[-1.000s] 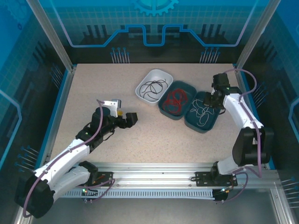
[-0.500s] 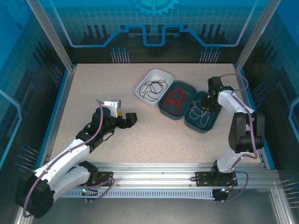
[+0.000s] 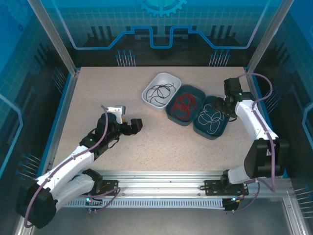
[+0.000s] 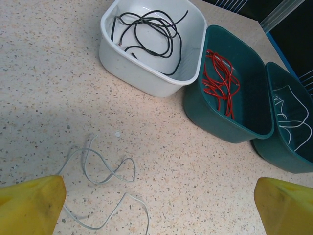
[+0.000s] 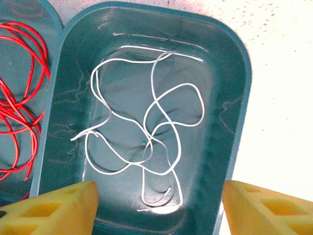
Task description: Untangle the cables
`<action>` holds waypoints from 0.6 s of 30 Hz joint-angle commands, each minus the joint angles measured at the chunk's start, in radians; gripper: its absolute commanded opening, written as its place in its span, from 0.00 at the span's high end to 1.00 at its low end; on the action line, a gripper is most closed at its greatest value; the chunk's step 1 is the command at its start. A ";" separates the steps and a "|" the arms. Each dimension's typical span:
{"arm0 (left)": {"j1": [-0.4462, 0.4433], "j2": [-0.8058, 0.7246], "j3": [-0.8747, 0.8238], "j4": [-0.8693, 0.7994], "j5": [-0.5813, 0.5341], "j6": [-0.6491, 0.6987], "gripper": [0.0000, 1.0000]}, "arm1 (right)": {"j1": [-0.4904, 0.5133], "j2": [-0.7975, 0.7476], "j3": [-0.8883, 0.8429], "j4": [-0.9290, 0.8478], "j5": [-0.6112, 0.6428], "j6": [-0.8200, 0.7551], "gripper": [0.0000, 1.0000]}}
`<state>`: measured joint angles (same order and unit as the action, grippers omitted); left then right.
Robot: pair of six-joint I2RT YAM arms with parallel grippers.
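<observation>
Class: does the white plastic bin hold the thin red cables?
No, the white plastic bin holds thin black cables; the red cables lie in the neighbouring teal bin.

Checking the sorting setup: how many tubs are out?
3: white tub with black cable, left; middle teal tub with red cables; right teal tub with white cable.

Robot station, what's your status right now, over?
Left gripper open above loose thin white cable on speckled table. Right gripper open above coiled white cable in teal plastic bin. Red cables, black cable in neighbouring bins. Nothing blocking.
</observation>
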<state>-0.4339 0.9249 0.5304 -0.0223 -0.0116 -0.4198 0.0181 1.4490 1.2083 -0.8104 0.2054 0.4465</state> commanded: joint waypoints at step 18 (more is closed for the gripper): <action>0.008 0.012 0.014 -0.018 -0.047 -0.043 0.01 | 0.372 -0.208 0.195 -0.150 0.339 0.007 0.00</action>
<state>-0.4335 0.9306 0.5304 -0.0254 -0.0334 -0.4465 0.3233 1.2583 1.3567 -0.9348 0.4660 0.4545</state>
